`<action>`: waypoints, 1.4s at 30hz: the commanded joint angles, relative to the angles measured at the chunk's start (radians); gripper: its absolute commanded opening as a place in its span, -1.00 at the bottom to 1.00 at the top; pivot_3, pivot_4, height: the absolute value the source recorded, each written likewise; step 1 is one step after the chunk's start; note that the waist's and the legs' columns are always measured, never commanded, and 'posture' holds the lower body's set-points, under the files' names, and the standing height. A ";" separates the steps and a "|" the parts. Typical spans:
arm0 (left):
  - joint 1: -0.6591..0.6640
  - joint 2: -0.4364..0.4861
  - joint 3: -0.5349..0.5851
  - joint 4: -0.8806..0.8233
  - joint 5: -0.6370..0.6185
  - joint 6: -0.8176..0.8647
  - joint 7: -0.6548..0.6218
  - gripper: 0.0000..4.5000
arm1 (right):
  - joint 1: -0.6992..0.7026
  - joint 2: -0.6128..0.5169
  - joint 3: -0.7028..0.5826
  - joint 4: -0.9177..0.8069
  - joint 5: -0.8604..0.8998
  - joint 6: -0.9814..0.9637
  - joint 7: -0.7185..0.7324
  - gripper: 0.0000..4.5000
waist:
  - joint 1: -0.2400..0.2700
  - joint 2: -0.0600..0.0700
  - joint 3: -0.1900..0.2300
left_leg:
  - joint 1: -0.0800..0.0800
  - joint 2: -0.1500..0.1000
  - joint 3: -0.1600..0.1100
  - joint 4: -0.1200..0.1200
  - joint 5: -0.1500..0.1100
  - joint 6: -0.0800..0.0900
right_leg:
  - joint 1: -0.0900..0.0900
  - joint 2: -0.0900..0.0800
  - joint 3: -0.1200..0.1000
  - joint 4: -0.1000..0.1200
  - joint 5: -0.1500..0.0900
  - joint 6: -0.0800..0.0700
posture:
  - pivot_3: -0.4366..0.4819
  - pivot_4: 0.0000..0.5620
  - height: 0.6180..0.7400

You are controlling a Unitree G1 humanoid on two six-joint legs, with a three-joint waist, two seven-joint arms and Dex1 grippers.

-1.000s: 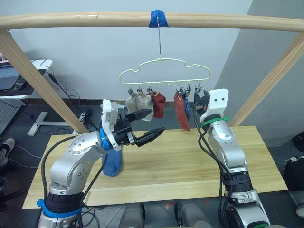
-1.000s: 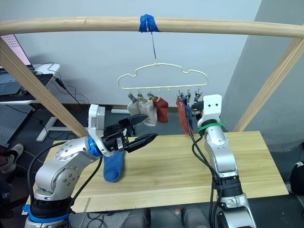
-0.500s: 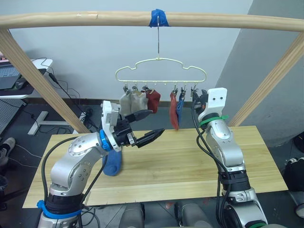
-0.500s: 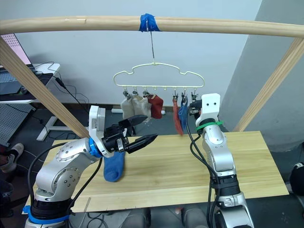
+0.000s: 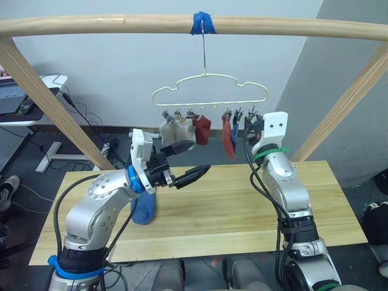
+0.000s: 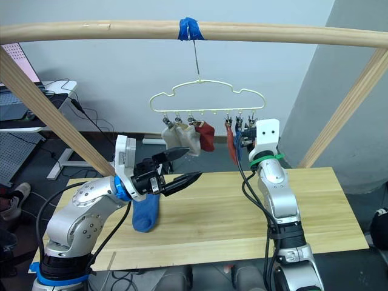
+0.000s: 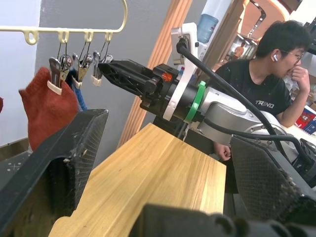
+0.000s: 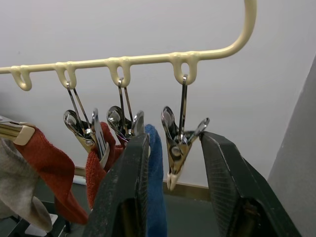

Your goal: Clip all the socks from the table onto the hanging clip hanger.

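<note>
Five short knit ankle socks are hanging from the thin cream-yellow wire clip hanger (image 5: 209,94) with its wavy outline: two light grey socks (image 5: 174,132), two brick red socks (image 5: 202,128) and one blue sock (image 8: 156,192). The sixth, a second blue sock (image 5: 143,207), is lying on the pale wooden plank desk (image 5: 242,206), partly hidden behind the left arm. So by my reading the task is nearly done, with one sock left to clip.

The right tool (image 8: 174,148) is raised at the hanger's outermost small metal clip (image 8: 178,145), its black fingers spread on either side of that empty clip and not pressing it. The left tool (image 5: 188,161) is hovering over the desk, above and beside the remaining blue sock, fingers spread and holding nothing.
</note>
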 commanded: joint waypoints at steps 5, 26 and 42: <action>-0.012 0.006 0.003 -0.026 -0.002 -0.023 0.012 1.00 | -0.046 0.003 -0.014 0.019 -0.014 -0.012 -0.012 -0.25 | 0.003 0.000 0.000 | 0.000 0.000 0.000 0.000 0.000 0.000 | 0.000 0.000 0.000 0.000 0.000 0.000 | 0.09 -0.43 1.00; 0.001 0.002 -0.014 -0.032 -0.002 -0.031 0.015 1.00 | -0.085 0.022 -0.017 0.058 -0.013 -0.021 -0.020 -0.25 | 0.015 0.000 0.000 | 0.000 0.000 0.000 0.000 0.000 0.000 | 0.000 0.000 0.000 0.001 0.000 0.000 | 0.10 -0.43 1.00; 0.007 -0.002 -0.022 -0.025 0.014 -0.047 0.014 1.00 | -0.098 0.017 -0.020 0.070 -0.017 -0.032 -0.024 -0.25 | 0.015 0.000 0.000 | 0.000 0.000 0.000 0.000 0.000 0.000 | 0.000 0.000 0.000 0.001 0.000 0.000 | 0.10 -0.44 1.00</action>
